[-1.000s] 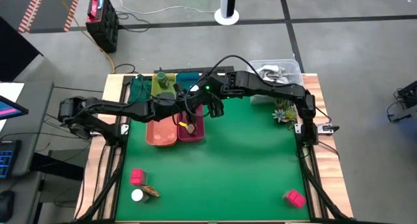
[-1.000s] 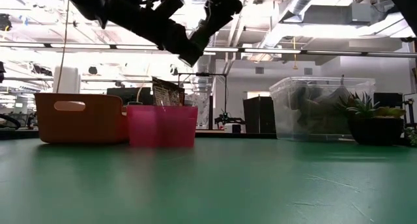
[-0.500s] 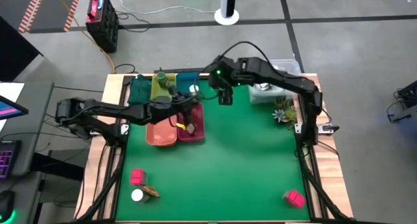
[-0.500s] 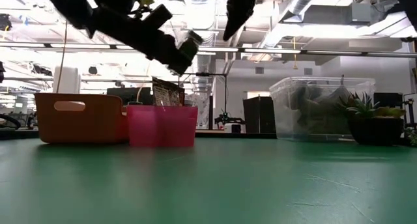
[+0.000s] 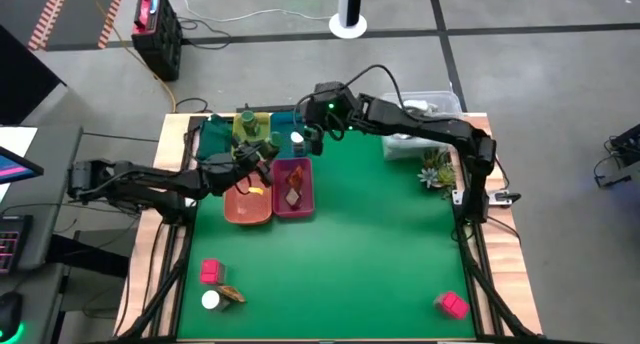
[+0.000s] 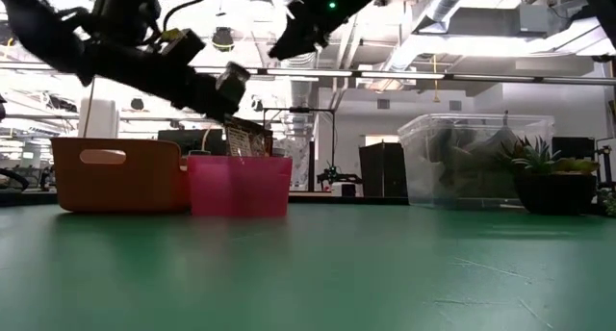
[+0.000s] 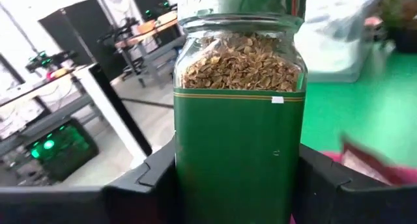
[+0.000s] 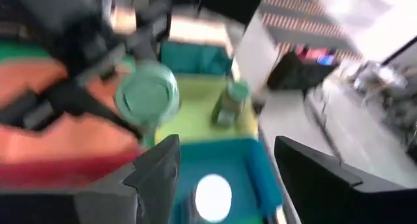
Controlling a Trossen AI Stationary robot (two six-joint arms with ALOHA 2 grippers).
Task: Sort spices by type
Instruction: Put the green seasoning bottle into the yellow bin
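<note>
A: Left wrist view, item one: dark green jar [image 7: 238, 133], glass, seed-filled, clamped at mid-body between the left gripper [image 7: 236, 185] fingers.

B: Location?

A: High view puts it above the orange tray [image 5: 247, 206], beside the yellow-green tray [image 5: 243, 125] where its twin jar [image 5: 252, 130] stands.

B: Handling?

A: Judged rigid, smooth, moderately heavy, breakable; grip the flat sides below the shoulder, not the cap.

B: Item two?

A: Right gripper [image 8: 225, 168], fingers spread wide, holding nothing, over the teal tray [image 5: 288, 124] and its white-capped jar [image 5: 297, 139].

B: Unsorted?

A: Pink block [image 5: 210, 272] and others, near edge.
</note>
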